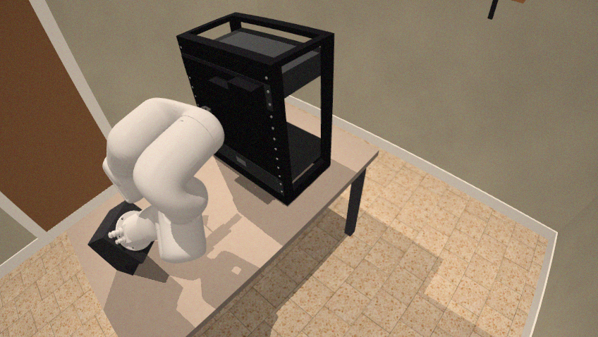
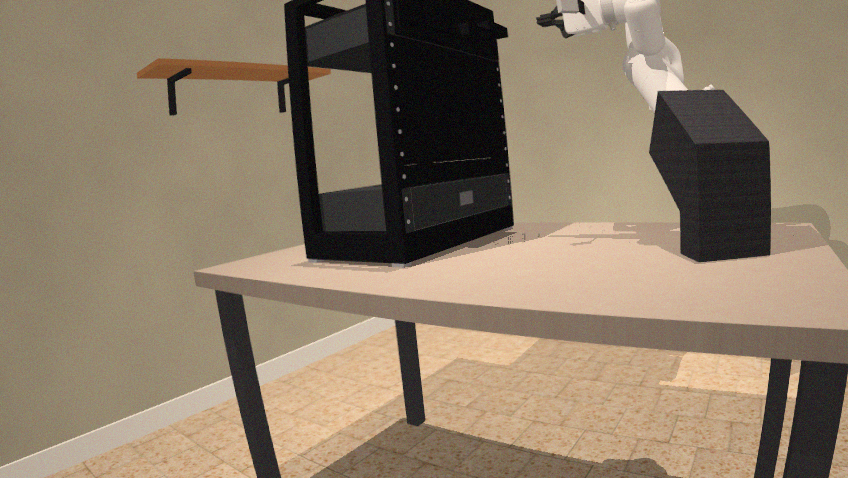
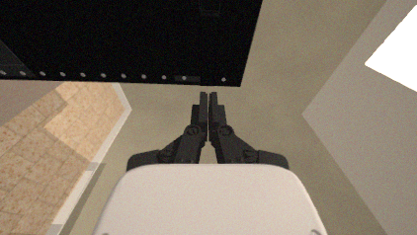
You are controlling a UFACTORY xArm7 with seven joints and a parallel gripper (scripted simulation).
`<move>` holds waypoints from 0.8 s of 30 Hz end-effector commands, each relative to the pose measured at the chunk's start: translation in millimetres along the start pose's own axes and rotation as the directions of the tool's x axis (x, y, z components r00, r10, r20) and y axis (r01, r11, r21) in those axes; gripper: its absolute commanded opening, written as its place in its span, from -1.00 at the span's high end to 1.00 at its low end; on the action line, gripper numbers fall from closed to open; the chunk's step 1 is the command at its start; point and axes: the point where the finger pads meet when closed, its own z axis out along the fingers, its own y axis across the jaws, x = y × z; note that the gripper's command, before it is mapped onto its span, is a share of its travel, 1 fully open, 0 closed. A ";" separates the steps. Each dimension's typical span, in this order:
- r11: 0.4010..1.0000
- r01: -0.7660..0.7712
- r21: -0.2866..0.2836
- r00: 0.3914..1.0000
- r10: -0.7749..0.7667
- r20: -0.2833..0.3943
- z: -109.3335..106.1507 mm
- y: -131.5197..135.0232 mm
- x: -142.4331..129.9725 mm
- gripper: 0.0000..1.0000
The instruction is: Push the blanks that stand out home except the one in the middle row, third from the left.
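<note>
The black rack (image 1: 326, 83) (image 2: 296, 148) (image 3: 124, 39) stands on the table (image 1: 259, 221) (image 2: 534, 285). The storage chassis sits high in the rack's front. In the top view, two blanks (image 1: 218, 80) (image 1: 247, 84) in its upper part stand out from the dark face. In the exterior view, one blank (image 2: 492, 26) shows as a small ledge at the top of the front. My gripper (image 2: 541, 20) (image 3: 208, 103) is shut and empty. It hangs level with the chassis, a short gap in front of it, touching nothing. My own arm hides it in the top view.
My arm's black base block (image 1: 113, 247) (image 2: 718, 178) stands on the table in front of the rack. A grey panel (image 1: 242, 161) (image 2: 457, 198) closes the rack's bottom front. A wooden wall shelf (image 2: 225, 70) hangs behind the rack.
</note>
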 end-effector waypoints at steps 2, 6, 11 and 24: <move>1.000 -0.005 -0.001 1.000 0.005 0.001 0.2 0.7 0.3 1.00; 1.000 -0.017 -0.005 1.000 0.017 0.006 13.3 1.2 0.6 1.00; 1.000 -0.017 -0.005 1.000 0.017 0.006 32.0 1.8 1.0 1.00; 1.000 -0.017 -0.005 1.000 0.017 0.006 63.6 2.6 1.4 1.00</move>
